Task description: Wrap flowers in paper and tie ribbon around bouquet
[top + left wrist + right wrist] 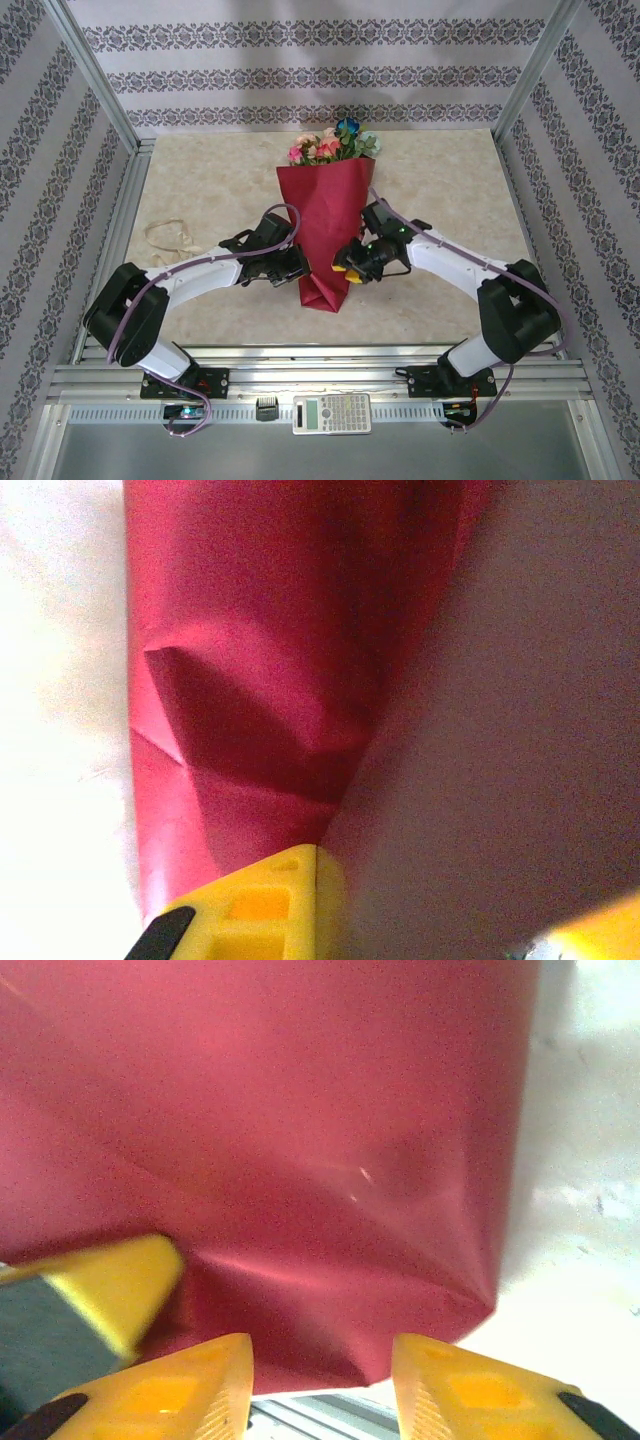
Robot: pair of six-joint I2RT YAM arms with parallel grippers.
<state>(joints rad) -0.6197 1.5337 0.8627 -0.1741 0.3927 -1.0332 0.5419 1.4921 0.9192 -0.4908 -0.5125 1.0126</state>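
Broadly, tabletop: pale marbled surface inside a metal frame, patterned walls around it; it carries everything below except the calculator.
Bouquet: lies flat at the middle of the tabletop, wide end toward the far wall, narrow end toward the arm bases, between the two hands.
Paper: crimson sheet rolled into the cone of the bouquet; the narrow end is folded and creased, with wrinkles running toward the left hand's yellow finger.
Left hand: pressed together at the left edge of the cone's narrow end, pinching a fold of the paper; a duller flap fills the right of its wrist view, blurred.
Right hand: spread, its two yellow fingers apart, at the right edge of the narrow end; the paper's creased lower corner sits just past the tips and is not clamped.
Flowers: pink, peach and blue heads with green leaves, showing above the cone's wide end.
Ribbon: loose cream loops on the tabletop, left of the bouquet, apart from it.
Calculator: on the near rail between the arm bases.
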